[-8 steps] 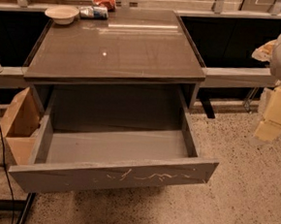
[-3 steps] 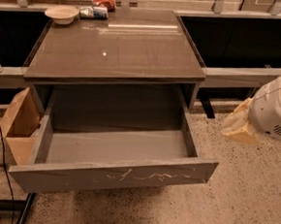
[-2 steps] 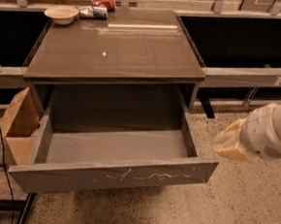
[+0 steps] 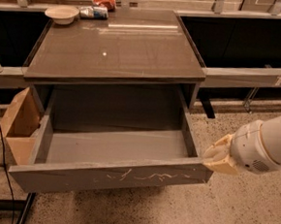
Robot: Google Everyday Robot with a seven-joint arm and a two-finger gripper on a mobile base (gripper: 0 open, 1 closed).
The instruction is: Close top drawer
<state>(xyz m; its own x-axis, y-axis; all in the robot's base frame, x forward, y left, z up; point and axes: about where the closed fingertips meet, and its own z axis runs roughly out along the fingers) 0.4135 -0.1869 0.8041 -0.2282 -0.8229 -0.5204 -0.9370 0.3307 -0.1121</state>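
The top drawer (image 4: 111, 177) is pulled far out of the grey cabinet (image 4: 116, 49). It is wide, deep and empty inside, and its flat front panel has pale squiggly scratches right of centre. My gripper (image 4: 216, 157) comes in from the right on a white arm and sits right at the drawer's front right corner, level with the top edge of the front panel. It looks to be touching or almost touching that corner.
A white bowl (image 4: 61, 14), a can and a red packet (image 4: 103, 2) sit at the back of the cabinet top. A cardboard box (image 4: 19, 124) stands on the floor left of the drawer. Speckled floor (image 4: 230, 208) lies in front and to the right.
My gripper has moved down and to the left, from beside the cabinet's right side to the drawer's front right corner. The drawer stands as far out as before.
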